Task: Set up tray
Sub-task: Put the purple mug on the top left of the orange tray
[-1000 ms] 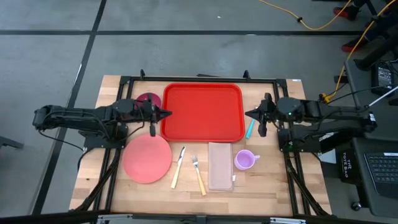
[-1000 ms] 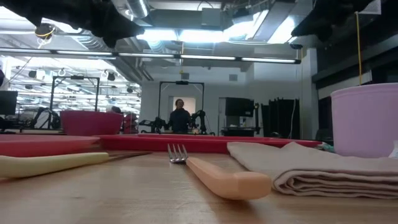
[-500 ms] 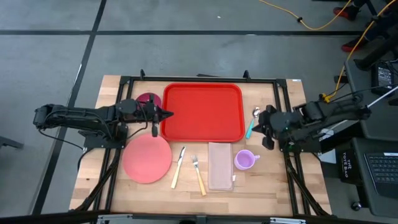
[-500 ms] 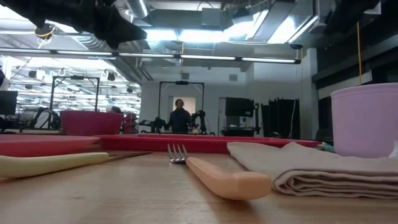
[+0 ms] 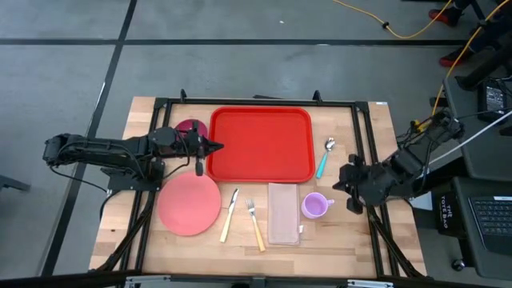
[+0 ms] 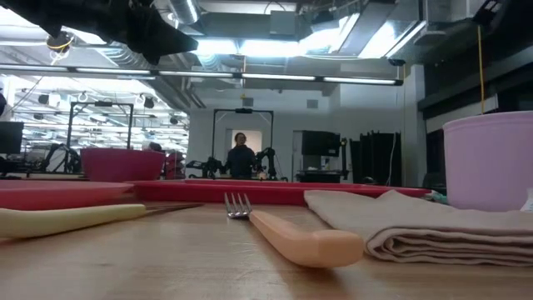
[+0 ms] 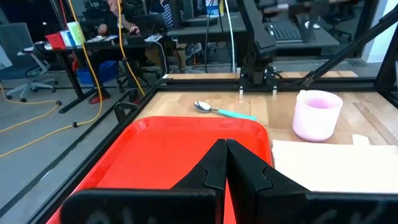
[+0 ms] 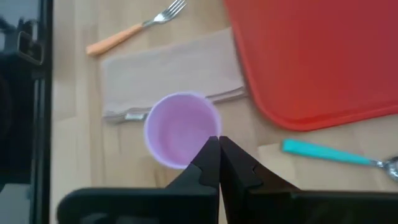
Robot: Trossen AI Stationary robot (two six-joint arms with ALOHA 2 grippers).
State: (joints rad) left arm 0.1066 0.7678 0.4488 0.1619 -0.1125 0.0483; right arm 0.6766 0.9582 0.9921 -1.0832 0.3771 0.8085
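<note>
The red tray [image 5: 260,144] lies flat on the wooden table's far middle, with nothing on it; it also fills the lower left and middle of the left wrist view [image 7: 168,155]. My left gripper [image 5: 218,146] hovers shut above the tray's left rim, pointing almost level toward the right [image 7: 225,146]. My right gripper [image 5: 336,183] is shut and slants down, held in the air just right of a lilac cup [image 5: 315,206]. In the right wrist view its tips [image 8: 218,140] show over the cup's rim [image 8: 180,127]. It holds nothing.
A pink plate [image 5: 190,203], knife [image 5: 229,214], fork [image 5: 255,224] and folded pale napkin [image 5: 283,213] lie along the near side. A teal-handled spoon [image 5: 324,158] lies right of the tray. A dark pink bowl [image 5: 190,128] stands left of the tray. A black frame borders the table.
My right gripper has swung away from the tray's right rim toward the table's near right, past the spoon, and has turned, still slanting down, beside the lilac cup. It has stayed shut. No object has moved.
</note>
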